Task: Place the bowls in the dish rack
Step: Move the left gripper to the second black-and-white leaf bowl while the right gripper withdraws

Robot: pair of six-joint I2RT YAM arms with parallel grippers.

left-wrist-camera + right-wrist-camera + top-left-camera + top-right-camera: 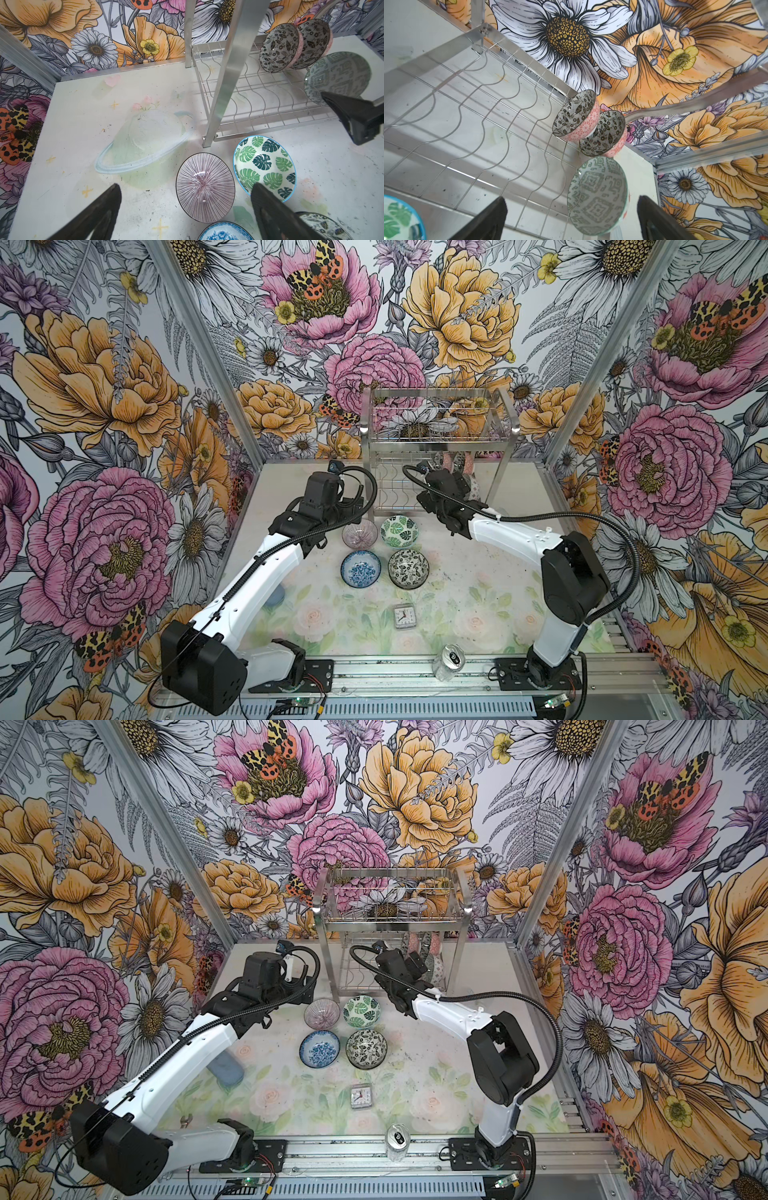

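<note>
Left wrist view: the left gripper (186, 185) hangs above the worktop (79, 128) with its jaws spread wide and nothing in them. The purple-striped bowl (205, 187) sits upright on the worktop and shows between the two fingers. It is nearer the finger that crosses the rim of the green leaf bowl (265, 166). That finger touches neither bowl. These two bowls lie just beside each other, close to the foot of the dish rack's front left post.

Right wrist view: the right gripper (571, 197) is released too and holds nothing. The green geometric bowl (598, 195) stands on edge straight ahead of it, its near rim reaching in between the open fingers. No contact shows.

In both top views the dish rack (436, 442) stands at the back edge of the worktop, right of the middle. Its wavy-wire tier (467, 116), the lower one, holds three bowls on edge at its right end. Two are pink-backed floral bowls (575, 113) (602, 133), set close together towards the back. The third, the green geometric bowl, is just in front of them. All three turn their hollows towards the tier's left end.

Four bowls lie upright on the worktop in a square just before the rack. The purple-striped and green leaf bowls make the back pair. The blue floral bowl (360, 568) and the black-and-white floral bowl (408, 568) make the front pair.

A clock (404, 616) lies nearer the front edge and a can (449, 662) stands at it. A blue-grey shape (226, 1071) under the left forearm is too hidden to name.
</note>
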